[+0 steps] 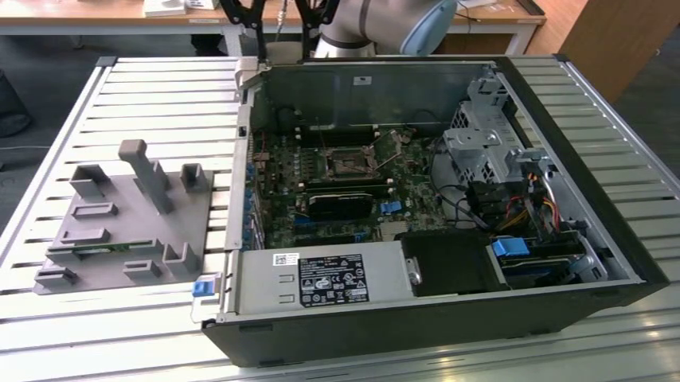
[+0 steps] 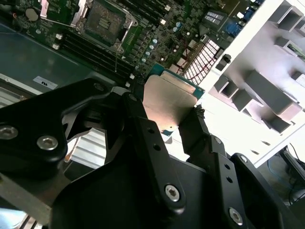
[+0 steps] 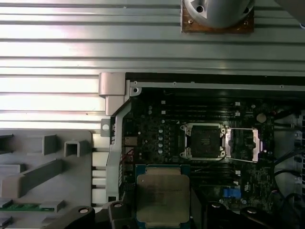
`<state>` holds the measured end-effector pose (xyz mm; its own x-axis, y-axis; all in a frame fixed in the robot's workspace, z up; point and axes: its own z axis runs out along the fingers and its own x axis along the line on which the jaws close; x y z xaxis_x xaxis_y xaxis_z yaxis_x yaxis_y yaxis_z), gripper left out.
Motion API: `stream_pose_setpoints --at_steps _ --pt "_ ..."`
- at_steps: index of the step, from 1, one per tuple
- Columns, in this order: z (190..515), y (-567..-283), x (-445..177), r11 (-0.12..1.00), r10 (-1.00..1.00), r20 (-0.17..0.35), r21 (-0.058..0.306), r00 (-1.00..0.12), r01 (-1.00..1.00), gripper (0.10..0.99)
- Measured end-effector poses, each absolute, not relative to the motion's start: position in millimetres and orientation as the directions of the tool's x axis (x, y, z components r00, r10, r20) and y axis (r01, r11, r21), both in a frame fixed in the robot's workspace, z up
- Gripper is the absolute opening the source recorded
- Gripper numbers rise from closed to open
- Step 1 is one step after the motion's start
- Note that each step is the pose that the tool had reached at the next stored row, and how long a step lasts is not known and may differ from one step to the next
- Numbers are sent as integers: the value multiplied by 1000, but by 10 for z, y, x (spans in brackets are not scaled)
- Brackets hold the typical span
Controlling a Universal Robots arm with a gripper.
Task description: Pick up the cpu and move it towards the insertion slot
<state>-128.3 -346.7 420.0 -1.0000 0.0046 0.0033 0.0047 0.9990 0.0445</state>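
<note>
Gripper (image 2: 183, 126) pinches the cpu (image 2: 170, 101) between its black fingers (image 2: 143, 129) in the second wrist view, so the pick looks done; the chip hangs tilted above the board, apart from the slot (image 2: 102, 23). In the first wrist view the cpu (image 3: 162, 198) sits near but short of the open slot (image 3: 204, 141). In the exterior view the fingers (image 1: 242, 20) hang over the case's (image 1: 595, 199) far wall, well above the slot (image 1: 348, 165).

Between the matt black metal fingers (image 2: 143, 138) of the gripper (image 2: 164, 121), the cpu (image 3: 163, 198) has a dull brushed-metal top. Beyond it, the insertion slot (image 3: 206, 140) has a shiny silver frame. Beside it, a matt grey plastic fixture (image 3: 38, 167).
</note>
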Motion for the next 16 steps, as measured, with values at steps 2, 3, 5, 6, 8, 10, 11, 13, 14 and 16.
stream_pose_setpoints --at_steps 2,3,5,6,8,10,11,13,14,16 --pt "4199 -3465 -1253 999 5 3 45 -1000 5 541" --pt "4199 -3464 -1236 999 4 3 45 -1000 5 541" --pt "4200 -3458 -1199 999 5 3 45 -1000 5 541" --pt "4200 -3454 -1180 999 4 3 45 -1000 5 541" --pt "4199 -3444 -1149 999 4 3 45 -1000 5 541" --pt "4199 -3431 -1123 999 4 3 45 -1000 5 541" --pt "4199 -3424 -1113 999 4 3 45 -1000 5 541" --pt "4199 -3411 -1090 999 4 3 45 -1000 5 541" --pt "4199 -3405 -1079 999 4 3 45 -1000 5 541" --pt "4198 -3389 -1059 999 4 3 45 -1000 5 541"
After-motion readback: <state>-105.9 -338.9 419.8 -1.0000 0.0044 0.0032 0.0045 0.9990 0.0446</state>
